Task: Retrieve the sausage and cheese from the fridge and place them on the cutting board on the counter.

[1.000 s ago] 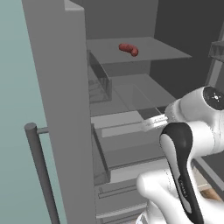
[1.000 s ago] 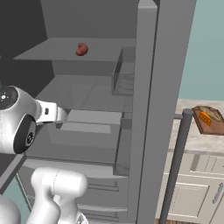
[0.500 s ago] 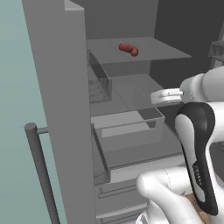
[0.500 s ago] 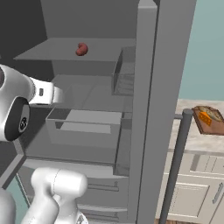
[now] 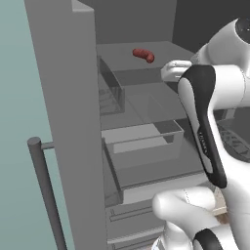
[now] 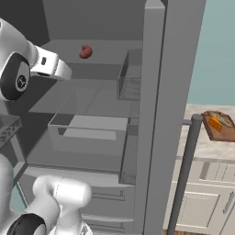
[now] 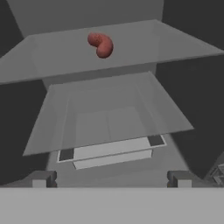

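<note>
Fridge [image 5: 73,97] open, matte grey interior with flat shelves and a clear boxy bin lower down; the sausage [image 7: 100,44], a glossy reddish-brown curved link with rounded ends, lies on the upper shelf [image 7: 175,43], untouched. Jaws [image 7: 110,178] spread fully wide, holding nothing, well short of the sausage. Cheese [image 6: 215,124], a small orange wedge, sits on the brown wooden cutting board [image 6: 220,131] on the pale marbled counter [image 6: 206,149].
</note>
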Robot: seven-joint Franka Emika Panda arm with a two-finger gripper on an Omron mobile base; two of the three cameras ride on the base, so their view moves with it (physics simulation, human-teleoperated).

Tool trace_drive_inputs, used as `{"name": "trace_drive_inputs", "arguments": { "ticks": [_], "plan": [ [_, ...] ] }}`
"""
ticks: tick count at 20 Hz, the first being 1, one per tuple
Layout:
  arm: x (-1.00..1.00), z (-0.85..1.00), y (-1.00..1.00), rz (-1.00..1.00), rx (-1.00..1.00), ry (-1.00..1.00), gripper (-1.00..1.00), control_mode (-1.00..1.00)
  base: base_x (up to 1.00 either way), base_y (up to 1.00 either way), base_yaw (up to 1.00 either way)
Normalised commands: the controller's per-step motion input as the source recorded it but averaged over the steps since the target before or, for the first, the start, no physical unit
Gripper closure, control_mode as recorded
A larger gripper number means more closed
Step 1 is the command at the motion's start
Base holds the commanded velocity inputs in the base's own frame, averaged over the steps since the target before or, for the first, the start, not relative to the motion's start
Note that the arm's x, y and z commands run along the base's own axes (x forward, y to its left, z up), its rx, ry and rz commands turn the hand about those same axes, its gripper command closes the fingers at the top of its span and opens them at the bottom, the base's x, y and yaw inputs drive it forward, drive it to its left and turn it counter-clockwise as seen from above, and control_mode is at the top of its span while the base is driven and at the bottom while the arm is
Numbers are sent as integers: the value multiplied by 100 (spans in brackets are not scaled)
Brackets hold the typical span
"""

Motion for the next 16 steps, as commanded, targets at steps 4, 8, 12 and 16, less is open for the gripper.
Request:
{"name": "trace_drive_inputs", "arguments": {
  "ticks": [4, 8, 12, 16],
  "plan": [
    [54, 0, 0, -5, -1, 0, -100, -100, 0, 0, 0],
    [44, 1, -7, 0, -1, -8, -100, -100, 0, 0, 0],
    [52, 1, -1, 0, -4, -4, -100, -100, 0, 0, 0],
    [75, 0, 0, 0, -8, -5, -100, -100, 0, 0, 0]
  ]
}}
